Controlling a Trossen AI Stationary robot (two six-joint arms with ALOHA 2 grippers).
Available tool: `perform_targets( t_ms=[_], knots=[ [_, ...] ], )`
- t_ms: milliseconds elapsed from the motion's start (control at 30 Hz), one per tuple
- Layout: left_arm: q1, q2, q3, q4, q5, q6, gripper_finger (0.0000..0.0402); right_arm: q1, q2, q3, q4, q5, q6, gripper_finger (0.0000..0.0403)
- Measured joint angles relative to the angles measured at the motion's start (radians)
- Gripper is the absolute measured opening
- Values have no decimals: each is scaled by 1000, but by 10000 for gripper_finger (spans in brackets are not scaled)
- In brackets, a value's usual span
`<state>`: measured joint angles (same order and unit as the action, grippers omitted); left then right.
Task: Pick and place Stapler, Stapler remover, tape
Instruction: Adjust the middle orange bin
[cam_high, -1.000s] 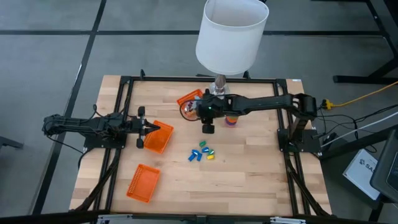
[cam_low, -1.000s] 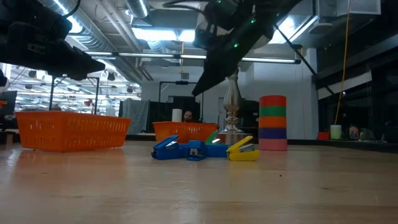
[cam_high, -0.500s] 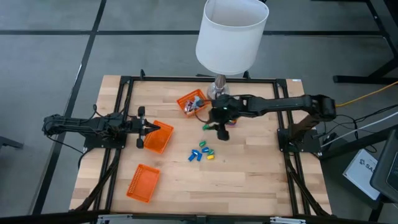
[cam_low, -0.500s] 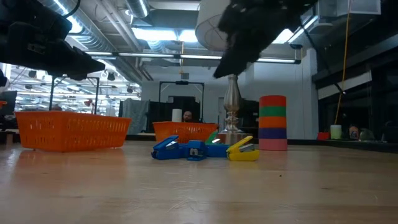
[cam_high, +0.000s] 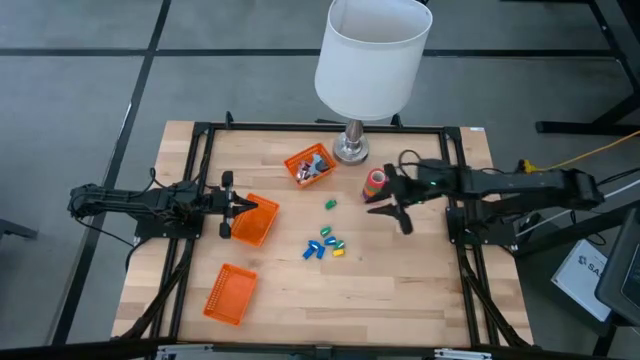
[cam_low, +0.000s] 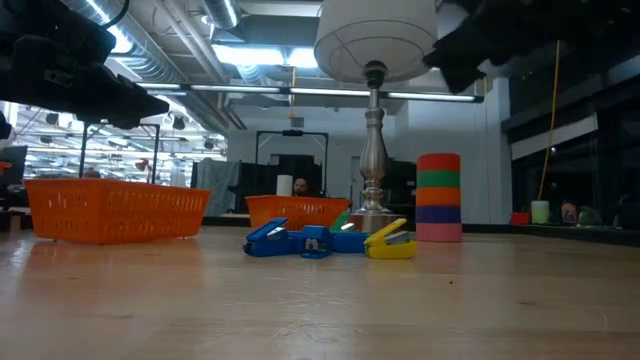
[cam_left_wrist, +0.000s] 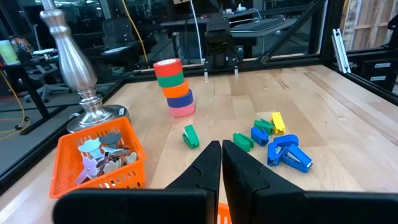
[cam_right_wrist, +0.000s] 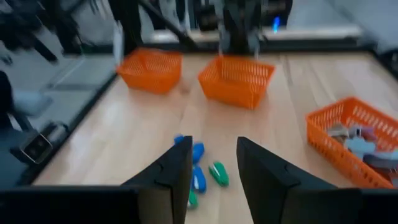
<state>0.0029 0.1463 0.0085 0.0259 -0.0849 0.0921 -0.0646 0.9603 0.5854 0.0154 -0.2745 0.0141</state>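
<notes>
Here the tape (cam_left_wrist: 174, 87) stands upright as one stack of five rolls, red on top, then green, orange, purple and pink, beside the lamp (cam_high: 351, 150). The right gripper (cam_high: 392, 211) hovers near it, empty, fingers apart. The left gripper (cam_high: 244, 205), fingers together, sits by one of three baskets (cam_high: 255, 222). Small staplers (cam_high: 324, 245) lie clustered mid-table, pointing various ways; one green piece (cam_high: 329, 204) lies apart.

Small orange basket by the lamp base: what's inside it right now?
The small orange basket beside the lamp base holds a loose pile of small grey and purplish pieces. Anything beneath the top layer is covered, and I cannot tell exactly what the pieces are.
</notes>
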Motion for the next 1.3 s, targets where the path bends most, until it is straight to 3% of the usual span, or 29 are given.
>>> perform_targets(
  t_ms=[100, 333, 833, 1067, 1300],
  knots=[
    [0, 0, 0, 0, 0, 0, 10, 6, -112, -110, 100, -18, 16, 129],
    [0, 0, 0, 0, 0, 0, 12, 5, -344, -297, 245, -194, 59, 129],
    [0, 0, 0, 0, 0, 0, 10, 0, -799, -579, 226, -209, 110, 129],
    [0, 0, 0, 0, 0, 0, 12, -2, -917, -579, 58, -218, 98, 128],
    [0, 0, 0, 0, 0, 0, 13, -3, -918, -579, 66, -189, 7, 128]
  ],
)
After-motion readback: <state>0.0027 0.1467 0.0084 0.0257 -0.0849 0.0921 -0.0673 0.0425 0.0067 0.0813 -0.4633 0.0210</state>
